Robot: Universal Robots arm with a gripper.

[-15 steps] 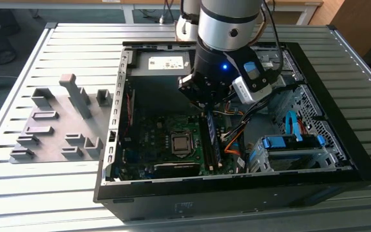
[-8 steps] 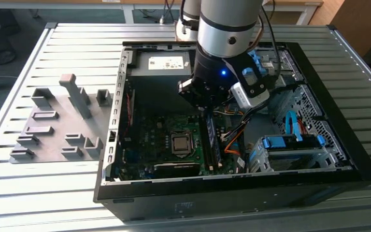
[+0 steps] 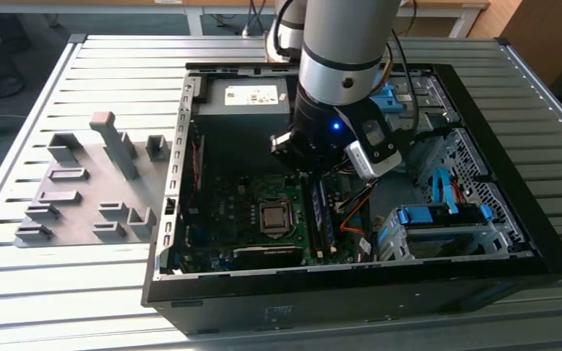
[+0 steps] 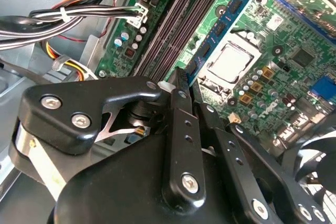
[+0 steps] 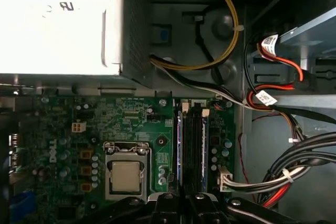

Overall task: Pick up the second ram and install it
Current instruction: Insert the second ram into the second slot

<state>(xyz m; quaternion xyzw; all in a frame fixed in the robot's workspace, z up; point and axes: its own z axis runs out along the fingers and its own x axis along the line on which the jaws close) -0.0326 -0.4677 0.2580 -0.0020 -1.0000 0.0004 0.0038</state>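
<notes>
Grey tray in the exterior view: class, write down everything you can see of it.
The grey tray looks like matt plastic: a flat plate with upright blocks and low brackets, the tallest a post near its far edge. It lies flat on the slatted metal table, on the exterior view's left of the open computer case, close to its wall; whether they touch is unclear.

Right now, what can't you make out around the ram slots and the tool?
- Second wrist view: the tool's own body covers the near end of the ram slots; whether it holds anything cannot be told.
- Exterior view: the arm hides the far end of the ram stick, so its seating is unclear.
- First wrist view: the power supply face is washed out by glare, and the tool covers one end of the slots.
</notes>
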